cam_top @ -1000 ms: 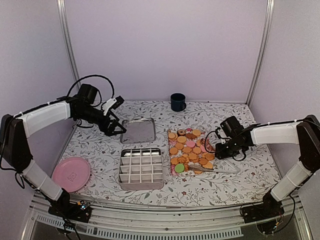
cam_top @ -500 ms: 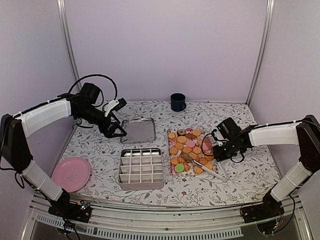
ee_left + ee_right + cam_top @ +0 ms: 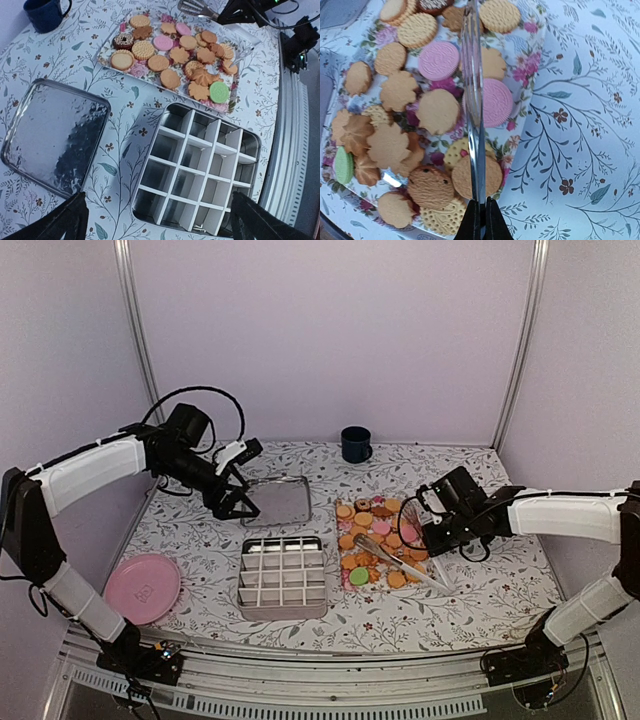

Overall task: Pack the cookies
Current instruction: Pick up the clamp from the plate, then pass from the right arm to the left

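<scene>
The cookies lie on a flowered tray, mostly orange-tan, a few pink, one green. They also show in the left wrist view and the right wrist view. My right gripper is shut on metal tongs, which reach out low over the cookies on the tray's right side. My left gripper is open and empty, in the air near the tin lid and the divided tin, whose cells are empty.
The tin's flat lid lies behind the tin. A dark blue mug stands at the back. A pink plate sits at the front left. Walls close in on three sides.
My right gripper has swung the tongs from lying along the tray's front edge to a slant over the cookies. My left gripper has shifted a little to the right, toward the lid.
</scene>
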You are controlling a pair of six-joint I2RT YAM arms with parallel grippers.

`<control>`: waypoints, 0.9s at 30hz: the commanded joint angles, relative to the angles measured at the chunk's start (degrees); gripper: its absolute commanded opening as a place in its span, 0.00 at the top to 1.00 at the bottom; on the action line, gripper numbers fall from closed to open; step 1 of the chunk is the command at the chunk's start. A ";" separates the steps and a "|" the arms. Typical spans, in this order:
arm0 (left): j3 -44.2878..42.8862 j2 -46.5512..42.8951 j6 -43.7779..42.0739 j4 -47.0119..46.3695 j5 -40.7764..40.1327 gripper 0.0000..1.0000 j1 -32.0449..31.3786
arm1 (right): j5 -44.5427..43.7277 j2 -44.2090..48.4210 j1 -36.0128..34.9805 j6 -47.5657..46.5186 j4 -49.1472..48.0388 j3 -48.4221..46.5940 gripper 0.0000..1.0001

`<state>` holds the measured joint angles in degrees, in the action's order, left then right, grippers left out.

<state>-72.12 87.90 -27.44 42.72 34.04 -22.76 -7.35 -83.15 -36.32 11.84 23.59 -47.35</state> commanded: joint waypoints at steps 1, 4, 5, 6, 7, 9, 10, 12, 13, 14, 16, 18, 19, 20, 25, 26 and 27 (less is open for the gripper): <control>-4.08 0.61 -2.23 2.90 3.16 0.01 -3.00 | -1.63 3.11 -3.12 -3.43 -0.11 -4.95 1.00; -5.68 0.44 -2.94 4.32 4.69 0.01 -5.22 | -0.48 2.33 -4.61 -6.29 -0.54 -8.02 1.00; -5.98 0.31 -3.01 4.73 5.08 0.01 -5.98 | 0.06 1.64 -5.15 -7.62 -0.56 -9.47 1.00; -6.40 0.22 -3.37 5.88 5.49 0.01 -6.76 | 0.63 0.75 -5.62 -8.50 -0.34 -10.99 1.00; -6.98 0.13 -4.15 7.40 5.92 0.01 -7.60 | 1.33 -0.40 -5.94 -9.69 0.32 -12.69 1.00; -8.17 -0.15 -6.17 10.87 5.89 0.01 -9.43 | 2.37 -3.72 -6.91 -12.13 1.77 -16.92 1.00; -8.55 -0.44 -7.00 12.19 5.38 0.01 -10.37 | 2.46 -5.20 -7.48 -13.76 2.53 -19.04 1.00; -8.95 -1.33 -8.03 13.67 4.05 0.02 -12.02 | 2.20 -8.44 -8.83 -16.08 4.25 -23.54 1.00; -9.04 -1.73 -8.47 14.05 3.32 0.03 -12.42 | 1.68 -10.13 -9.54 -16.81 5.01 -25.89 1.00; -9.09 -2.15 -8.84 14.26 2.77 0.04 -12.80 | 1.26 -11.77 -10.29 -17.69 5.60 -27.68 1.00; -8.89 -2.89 -9.61 14.31 2.08 0.08 -13.44 | 0.76 -14.58 -11.40 -18.96 6.35 -30.85 1.00; -8.22 -3.46 -11.25 14.87 2.08 0.14 -13.89 | 1.13 -16.79 -12.30 -19.36 6.78 -33.68 1.00; -7.63 -3.53 -11.90 15.02 1.97 0.17 -14.26 | 1.27 -17.67 -12.88 -19.59 6.72 -34.36 1.00; -7.03 -3.68 -12.80 15.02 1.76 0.22 -14.61 | 1.33 -18.42 -13.43 -19.68 6.60 -35.25 1.00; -2.88 -4.10 -13.16 10.70 -0.78 0.39 -15.87 | 1.49 -22.20 -15.63 -20.24 7.32 -40.18 1.00; -1.73 -4.51 -12.94 9.30 -1.62 0.41 -16.09 | 1.42 -22.77 -16.05 -20.31 7.58 -41.04 1.00; -0.72 -4.93 -12.91 7.82 -2.48 0.42 -16.47 | 1.38 -23.24 -16.33 -20.39 7.69 -41.67 1.00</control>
<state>-76.53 84.42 -39.53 54.63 34.83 -37.69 -6.28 -104.42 -51.22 -7.46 30.48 -84.75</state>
